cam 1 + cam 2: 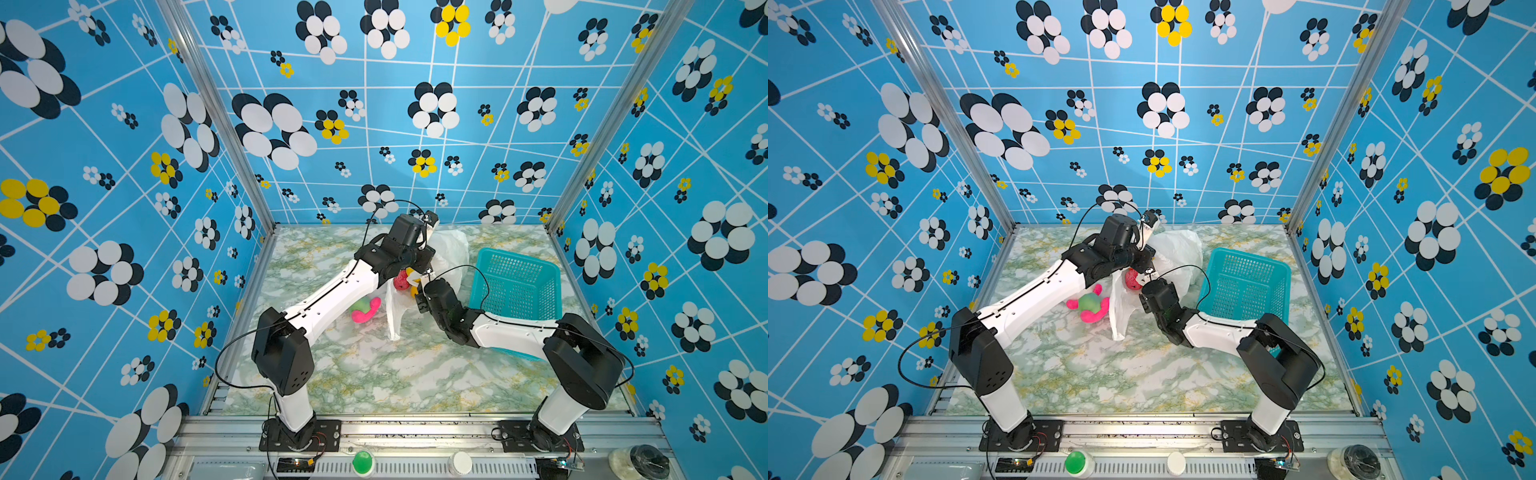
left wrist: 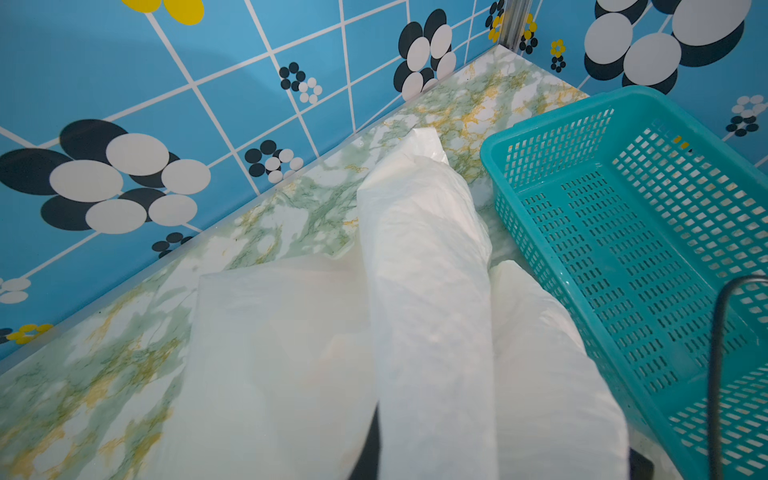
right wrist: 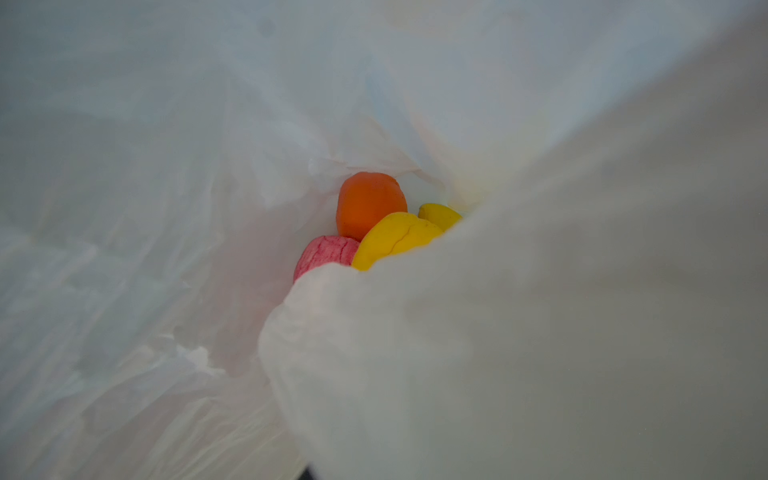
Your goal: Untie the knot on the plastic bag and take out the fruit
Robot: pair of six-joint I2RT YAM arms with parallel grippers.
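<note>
Plastic bag [image 1: 451, 249] sits mid-desk [image 1: 374, 374], just beside the teal basket [image 1: 519, 282], mouth wide open; left fingers [image 1: 425, 249] are clamped on its top edge, holding it up; right fingers are buried in the mouth, can't tell if open or closed; fruit [image 3: 370, 203] is inside, with orange, yellow and pink-red pieces showing.

2 top views look steeply down from high at the robot's side, sharing the whole table [image 1: 374, 374] and teal basket [image 1: 515, 286]. Left wrist camera faces along the plastic bag [image 2: 428, 291] toward that basket, close. Right wrist camera peers inside the bag, near the fruit [image 3: 370, 203]
</note>
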